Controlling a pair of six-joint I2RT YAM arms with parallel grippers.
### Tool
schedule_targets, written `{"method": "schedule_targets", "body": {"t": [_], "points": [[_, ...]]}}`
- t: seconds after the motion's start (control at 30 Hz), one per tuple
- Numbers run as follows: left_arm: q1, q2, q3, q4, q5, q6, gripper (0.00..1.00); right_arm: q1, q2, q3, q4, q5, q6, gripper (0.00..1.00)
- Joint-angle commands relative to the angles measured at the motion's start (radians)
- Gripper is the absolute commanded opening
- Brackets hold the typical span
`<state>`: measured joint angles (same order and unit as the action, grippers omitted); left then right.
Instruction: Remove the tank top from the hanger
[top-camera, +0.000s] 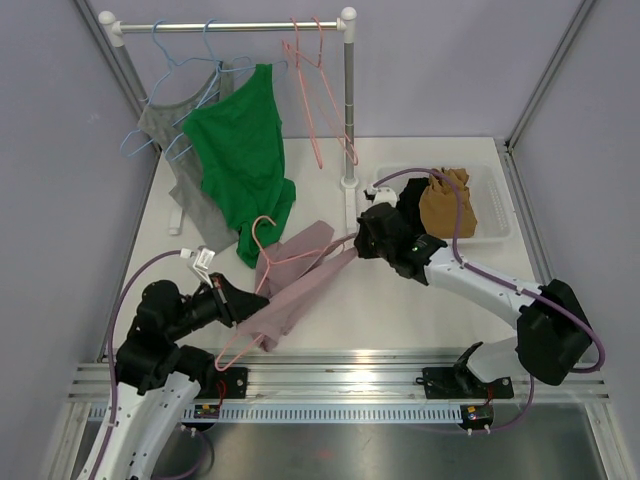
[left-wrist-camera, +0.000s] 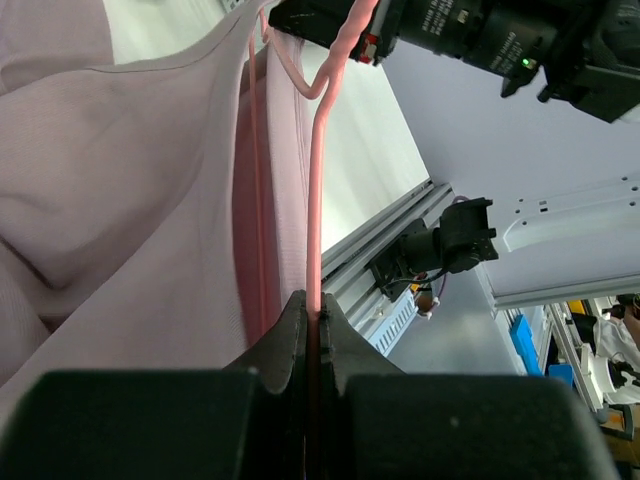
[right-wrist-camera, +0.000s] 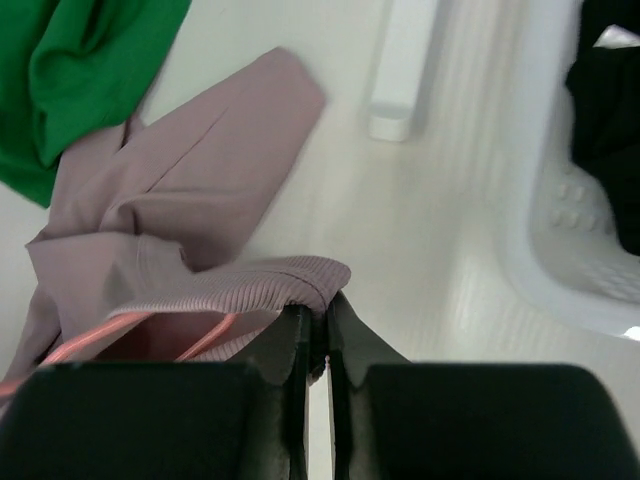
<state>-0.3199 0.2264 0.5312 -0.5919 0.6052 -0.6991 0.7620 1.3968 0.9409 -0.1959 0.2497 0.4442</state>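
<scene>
Tank top (right-wrist-camera: 200, 180) edge inside closed right end effector (right-wrist-camera: 318, 318)

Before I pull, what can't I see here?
- Top view: fingertips of the right hand on the pink tank top, hidden under the hand's own body.
- Left wrist view: pink hanger, upper end cut off by the top edge.
- Right wrist view: black garment, cut off by the right edge.

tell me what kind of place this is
Probably a robot lab cell staged as a laundry corner: plain grey walls, a clothes rail with hangers, a basket of clothes, robot arms bolted to a table.
</scene>
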Motion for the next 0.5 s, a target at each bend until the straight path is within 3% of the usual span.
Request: {"method": "schedule_targets", "body": {"t": [0.0,0.1,0.2,0.47], "points": [[-0.002,0.005,0.069,0.047,0.065,0.004,0.00,-0.081,-0.032,0.055,-0.020,0.053,-0.053,0.00],[-0.002,-0.002,0.072,0.067,0.088,-0.011,0.00,-0.115,-0.019,0.076,-0.048,0.020,-0.067,0.00],[-0.002,-0.009,0.049,0.154,0.116,-0.060,0.00,-0.115,-0.066,0.076,-0.062,-0.105,-0.065,0.00],[-0.002,0.019,0.026,0.685,0.156,-0.286,0.00,-0.115,-0.300,-0.005,-0.011,-0.415,0.033,0.00]]}}
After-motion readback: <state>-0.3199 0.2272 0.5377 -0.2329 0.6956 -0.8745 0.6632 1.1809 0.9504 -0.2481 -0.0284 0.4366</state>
